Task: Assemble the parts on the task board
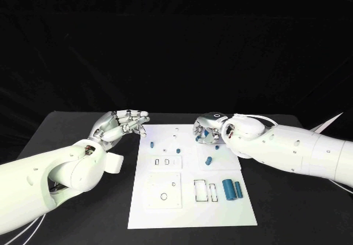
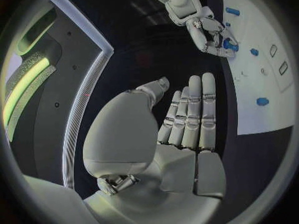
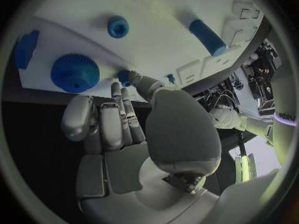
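Fingers of the left hand (image 1: 120,124) lie straight and pressed together, holding nothing, beside the flat white task board (image 1: 158,214). The right hand (image 1: 208,130) curls over a round blue toothed gear (image 3: 74,73); I cannot tell if it holds it.

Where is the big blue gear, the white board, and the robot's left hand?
blue gear (image 3: 74,73), right wrist view, on its round toothed face.
task board (image 1: 193,217), head view, on a bare part near its front edge.
left hand (image 1: 121,125), head view, on the middle of the hand.

no readable text, labels, numbers or signs except the lettering on the robot arm at the right edge of the right wrist view
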You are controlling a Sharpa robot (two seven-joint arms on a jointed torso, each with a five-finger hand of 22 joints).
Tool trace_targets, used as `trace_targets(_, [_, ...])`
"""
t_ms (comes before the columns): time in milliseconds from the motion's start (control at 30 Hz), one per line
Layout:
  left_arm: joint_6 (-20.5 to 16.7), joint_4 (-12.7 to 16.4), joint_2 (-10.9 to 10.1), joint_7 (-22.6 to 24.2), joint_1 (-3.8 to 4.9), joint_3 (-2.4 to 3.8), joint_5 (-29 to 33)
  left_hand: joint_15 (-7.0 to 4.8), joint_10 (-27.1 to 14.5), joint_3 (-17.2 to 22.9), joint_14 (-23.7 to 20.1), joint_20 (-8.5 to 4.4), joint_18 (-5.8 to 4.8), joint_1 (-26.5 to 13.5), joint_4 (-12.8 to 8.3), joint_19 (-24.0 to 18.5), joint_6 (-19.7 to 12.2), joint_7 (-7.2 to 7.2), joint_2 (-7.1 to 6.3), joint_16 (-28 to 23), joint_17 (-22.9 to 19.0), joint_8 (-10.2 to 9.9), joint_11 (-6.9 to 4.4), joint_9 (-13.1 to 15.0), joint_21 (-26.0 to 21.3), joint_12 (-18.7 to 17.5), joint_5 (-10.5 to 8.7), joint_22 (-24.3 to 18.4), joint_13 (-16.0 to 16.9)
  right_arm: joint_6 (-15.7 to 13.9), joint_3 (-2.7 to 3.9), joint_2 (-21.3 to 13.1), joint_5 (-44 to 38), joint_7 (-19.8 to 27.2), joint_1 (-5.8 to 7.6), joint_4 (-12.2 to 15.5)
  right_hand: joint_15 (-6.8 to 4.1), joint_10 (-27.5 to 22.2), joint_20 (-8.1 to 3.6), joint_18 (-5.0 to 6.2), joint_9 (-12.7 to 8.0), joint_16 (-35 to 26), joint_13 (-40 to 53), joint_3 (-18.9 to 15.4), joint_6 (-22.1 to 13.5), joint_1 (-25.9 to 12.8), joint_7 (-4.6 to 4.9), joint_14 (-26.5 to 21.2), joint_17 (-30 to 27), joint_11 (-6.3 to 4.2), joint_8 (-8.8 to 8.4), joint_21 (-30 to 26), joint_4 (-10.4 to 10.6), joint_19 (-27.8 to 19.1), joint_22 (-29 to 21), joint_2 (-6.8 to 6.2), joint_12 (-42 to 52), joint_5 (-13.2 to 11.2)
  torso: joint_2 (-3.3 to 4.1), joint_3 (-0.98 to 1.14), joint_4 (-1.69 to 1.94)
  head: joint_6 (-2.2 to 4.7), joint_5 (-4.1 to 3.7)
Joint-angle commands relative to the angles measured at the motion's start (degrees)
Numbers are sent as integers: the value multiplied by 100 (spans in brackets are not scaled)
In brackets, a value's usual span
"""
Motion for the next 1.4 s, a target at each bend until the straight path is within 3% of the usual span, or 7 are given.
trace_targets(33, [12,3,7,9,9,6,5,-22,12,262,-88,-33,66,-119,-37,-89,-8,17,-33,116,85,-74,12,114,107,-61,64,88,62,34,2,13,10,8,1,-15,-20,107,-13,-133,88,113,94,16,89,-18,16,295,120,-41,11,163,133,180,130,-27,-21,57,25,-15,13,1,-4])
trace_targets(133, [15,0,6,5,9,6,5,-20,5,263,-92,-30,66,-125,-30,-96,-12,20,-28,125,92,-76,15,115,116,-60,64,93,63,37,2,20,29,13,1,-28,-35,199,-20,-145,132,177,114,83,148,-22,-7,300,168,-65,46,241,171,195,234,19,-12,56,36,-18,15,-4,-2])
trace_targets(267, [18,-2,7,-1,10,6,6,-20,5,263,-92,-30,66,-125,-30,-96,-12,20,-28,125,92,-76,15,115,116,-60,64,93,63,67,2,23,40,12,0,-39,-82,382,-58,-164,248,253,153,270,316,67,-77,305,217,-128,166,362,172,223,397,208,3,57,48,-27,20,0,-20])
trace_targets(500, [24,-8,5,-13,11,6,6,-17,-7,265,-97,-27,67,-133,-24,-105,-22,25,-24,137,100,-81,19,116,128,-61,64,99,63,56,2,30,0,-24,-1,-35,-167,673,-130,-183,521,312,251,487,455,260,-141,298,230,-223,386,481,-43,229,566,438,29,57,66,-33,34,-4,-33])
trace_targets(767, [26,-21,-1,-21,13,6,9,-14,-17,265,-101,-24,67,-138,-20,-111,-29,28,-23,144,105,-86,22,116,135,-62,63,102,63,-370,3,24,-71,-42,-1,10,-178,738,-138,-194,631,335,293,551,436,302,-130,297,238,-235,445,535,-158,237,647,473,26,56,78,-42,43,12,-40])
trace_targets(1033, [32,-50,6,-24,13,6,18,-14,-17,265,-101,-24,67,-138,-20,-111,-29,28,-23,144,105,-86,22,116,135,-62,63,102,63,-953,36,67,-108,-144,6,147,-195,783,-132,-206,689,347,318,564,445,295,-134,296,243,-247,483,583,-197,258,716,475,33,54,91,-53,50,93,-46])
trace_targets(1400, [38,-59,29,-29,14,6,20,-13,-22,267,-105,-22,67,-137,-19,-116,-32,28,-21,150,109,-87,22,117,141,-61,63,106,63,-1284,50,529,-168,-361,7,-168,-199,782,-131,-204,705,349,322,567,442,286,-132,295,241,-246,491,582,-203,254,713,476,26,54,125,-60,77,139,-49])
